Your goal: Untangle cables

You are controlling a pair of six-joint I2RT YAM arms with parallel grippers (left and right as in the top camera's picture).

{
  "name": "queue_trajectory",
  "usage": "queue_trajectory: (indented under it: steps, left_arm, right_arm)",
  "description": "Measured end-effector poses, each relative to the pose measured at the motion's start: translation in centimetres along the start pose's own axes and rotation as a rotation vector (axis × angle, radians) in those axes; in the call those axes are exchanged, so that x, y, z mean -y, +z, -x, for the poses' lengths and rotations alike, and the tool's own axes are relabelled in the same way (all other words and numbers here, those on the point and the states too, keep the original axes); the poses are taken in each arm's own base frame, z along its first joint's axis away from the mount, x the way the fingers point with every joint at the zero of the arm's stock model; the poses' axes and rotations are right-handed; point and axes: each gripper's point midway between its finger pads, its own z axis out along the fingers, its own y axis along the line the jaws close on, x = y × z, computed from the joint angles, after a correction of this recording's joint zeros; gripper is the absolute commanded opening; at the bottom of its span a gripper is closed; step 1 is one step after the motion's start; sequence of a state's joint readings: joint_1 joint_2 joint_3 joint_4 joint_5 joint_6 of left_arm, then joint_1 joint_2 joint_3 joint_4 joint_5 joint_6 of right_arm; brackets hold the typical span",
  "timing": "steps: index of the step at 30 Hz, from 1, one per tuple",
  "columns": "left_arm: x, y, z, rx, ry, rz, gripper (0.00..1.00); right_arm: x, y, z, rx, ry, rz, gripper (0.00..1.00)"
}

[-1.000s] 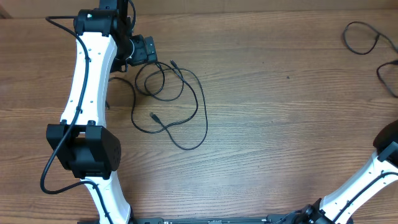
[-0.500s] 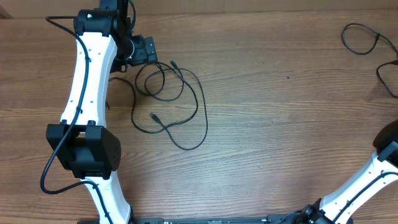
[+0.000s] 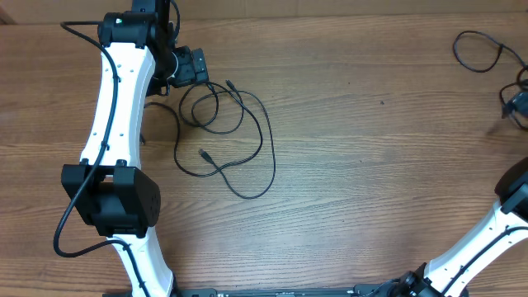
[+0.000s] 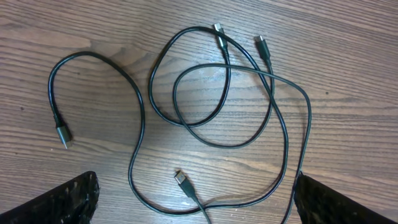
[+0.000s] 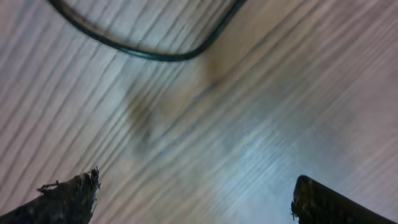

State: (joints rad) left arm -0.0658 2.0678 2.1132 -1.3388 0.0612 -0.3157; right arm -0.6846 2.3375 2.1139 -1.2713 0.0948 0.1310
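Two thin black cables (image 3: 203, 153) lie looped over each other on the wooden table at centre left. In the left wrist view the cables (image 4: 143, 121) show several plug ends: one silvery tip (image 4: 180, 177) between my fingers, one (image 4: 64, 135) at the left, two (image 4: 261, 43) at the top. My left gripper (image 3: 191, 68) hovers over the tangle's upper left edge; its fingers (image 4: 196, 199) are open and hold nothing. My right gripper (image 3: 517, 101) is at the far right edge, open (image 5: 196, 193) and empty over blurred wood.
Another thin black cable (image 3: 456, 48) loops at the table's far right corner. A stretch of black cable (image 5: 155, 56) crosses the top of the right wrist view. The left arm (image 3: 111, 107) spans the table's left side. Bare wood lies between the two groups.
My right gripper has come into the overhead view at the right edge beside the far-right cable. The left arm and the tangle have not moved.
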Motion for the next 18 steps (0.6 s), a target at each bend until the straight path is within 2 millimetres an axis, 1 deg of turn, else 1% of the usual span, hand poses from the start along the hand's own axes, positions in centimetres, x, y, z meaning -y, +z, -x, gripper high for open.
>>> queue_trajectory:
  steps: [5,11,14,15,18]
  left_arm:
    - [0.0,0.0,0.0,0.000,0.000,0.000,1.00]
    - [0.0,0.0,0.0,0.000,0.000,0.000,1.00]
    - [0.0,0.0,0.0,0.000,0.000,0.000,1.00]
    - [0.0,0.0,0.0,0.000,0.000,0.000,1.00]
    - [0.0,0.0,0.0,0.000,0.000,0.000,1.00]
  right_arm:
    - [0.2,3.2,-0.4,0.007,-0.002,-0.018,1.00]
    - [0.0,4.8,0.3,0.054,0.003,-0.017,1.00]
    - [-0.1,5.2,1.3,0.100,0.008,-0.010,1.00]
    - [-0.3,5.3,1.9,0.127,0.010,-0.005,1.00]
    - [-0.4,6.0,2.5,0.167,0.013,0.001,1.00]
